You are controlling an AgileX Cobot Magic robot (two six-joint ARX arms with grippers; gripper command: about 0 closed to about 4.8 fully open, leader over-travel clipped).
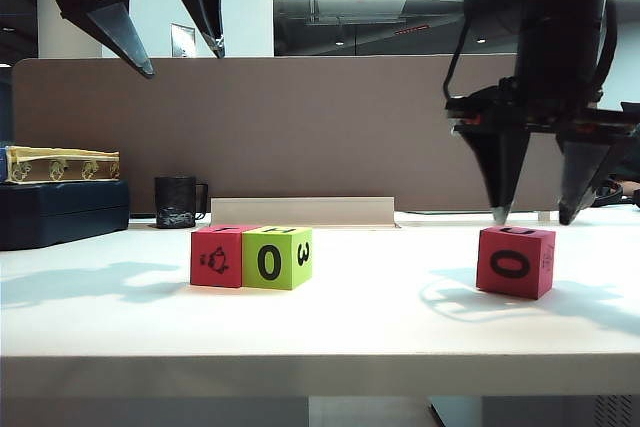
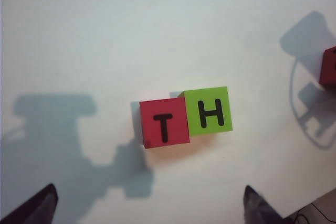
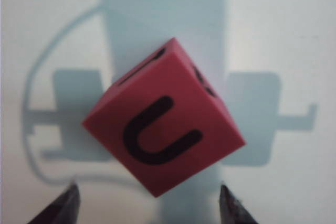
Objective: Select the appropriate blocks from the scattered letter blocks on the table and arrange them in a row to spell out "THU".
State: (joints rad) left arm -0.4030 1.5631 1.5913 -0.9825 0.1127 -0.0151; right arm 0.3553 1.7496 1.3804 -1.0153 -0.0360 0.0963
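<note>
The U block [image 3: 163,129], likely light, squashy foam, sits skewed on the tabletop [image 1: 380,327]; pinch opposite flat sides. Right claw [image 1: 530,214] hovers spread above it. Left claw [image 1: 185,57] hangs spread, high.

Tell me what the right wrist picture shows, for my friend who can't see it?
A red block with a black U on top sits turned cornerwise on the white table. The right pincer is open above it, not touching.

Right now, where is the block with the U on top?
The U block sits alone on the table's right side in the exterior view, just under the open right tool, apart from the T and H blocks.
</note>
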